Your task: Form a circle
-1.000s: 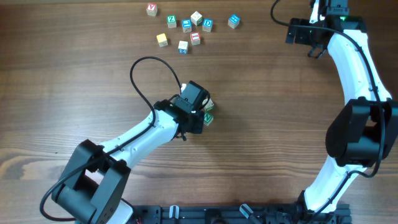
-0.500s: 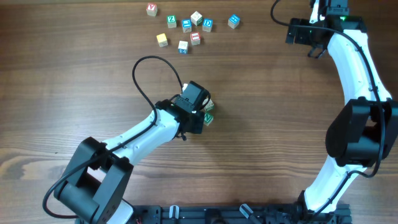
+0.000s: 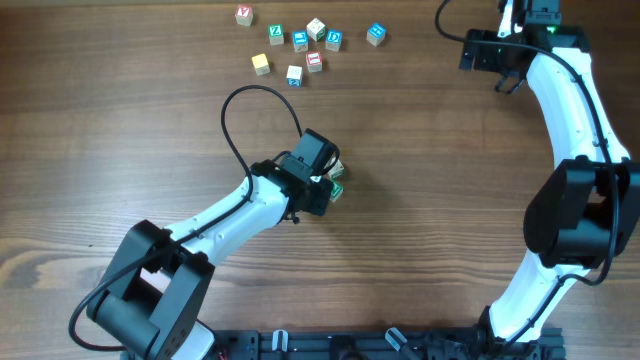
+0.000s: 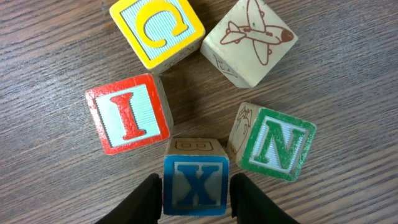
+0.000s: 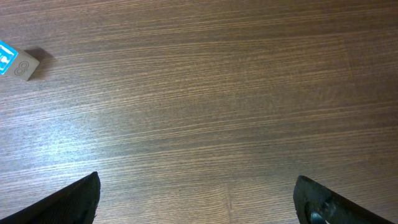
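Left tool [image 4: 198,200]: down low at the ring and clamped on the blue X cube [image 4: 196,185], one dark finger tight against each side.
Right tool [image 5: 199,202]: jaws spread wide with nothing between them, hanging over bare wood at the far right of the surface [image 3: 450,200].
Circle [image 3: 337,190]: sits near the middle of the surface. From overhead the left wrist covers nearly all of it, and only a pale cube and a green-edged cube peek out.
Ring, close up: five cubes around a bare patch of wood. The yellow C cube [image 4: 158,31] and pale aeroplane cube [image 4: 252,40] are at the top, the green N cube [image 4: 277,143] is on the right, blue X is at the bottom and the red I cube [image 4: 127,115] is on the left.
Spacing: X sits just beside both I and N, corners almost meeting. C and the aeroplane cube are close together, and a small gap separates I from C.
Loose cubes [image 3: 300,45]: scattered along the far edge, well apart from the ring.
Right wrist view: one blue-lettered cube [image 5: 18,62] at the upper left edge, well clear of the jaws.
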{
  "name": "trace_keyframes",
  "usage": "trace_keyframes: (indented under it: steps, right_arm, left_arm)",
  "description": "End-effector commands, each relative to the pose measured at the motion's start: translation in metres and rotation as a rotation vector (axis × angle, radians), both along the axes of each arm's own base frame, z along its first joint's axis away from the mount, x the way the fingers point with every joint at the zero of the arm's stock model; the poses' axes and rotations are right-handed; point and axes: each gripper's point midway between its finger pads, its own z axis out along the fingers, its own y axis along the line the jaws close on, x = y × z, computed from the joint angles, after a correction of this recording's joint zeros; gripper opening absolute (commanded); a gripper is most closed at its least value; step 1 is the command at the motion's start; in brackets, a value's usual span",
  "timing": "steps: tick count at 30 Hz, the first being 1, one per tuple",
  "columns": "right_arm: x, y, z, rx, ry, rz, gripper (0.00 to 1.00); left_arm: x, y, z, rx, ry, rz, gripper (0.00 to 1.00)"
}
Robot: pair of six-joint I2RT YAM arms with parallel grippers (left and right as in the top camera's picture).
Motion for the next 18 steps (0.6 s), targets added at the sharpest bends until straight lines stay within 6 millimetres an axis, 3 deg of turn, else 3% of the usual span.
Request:
trace_keyframes:
  steps: [1,6,12,14,17,18]
  right_arm:
    - [0.000,-0.002,-0.008,-0.012,0.015,0.002,1.00]
    - [0.000,-0.002,-0.008,-0.012,0.016,0.002,1.00]
    - [0.000,-0.002,-0.008,-0.012,0.016,0.002,1.00]
    - [0.000,-0.002,-0.008,-0.012,0.016,0.002,1.00]
    - [0.000,-0.002,-0.008,-0.012,0.016,0.002,1.00]
    - [0.000,-0.002,-0.008,-0.012,0.016,0.002,1.00]
  left_arm:
    - [-0.005,0.001,-0.008,0.010,0.022,-0.023,0.43]
    - [-0.004,0.001,-0.005,0.005,0.016,-0.022,0.44]
    - [0.004,0.000,0.037,-0.061,-0.075,-0.001,0.47]
    - [0.002,0.006,0.042,-0.075,-0.062,0.059,0.39]
    - [-0.009,0.015,0.031,-0.066,0.012,0.155,0.09]
    - [-0.015,0.019,0.027,-0.062,0.038,0.191,0.04]
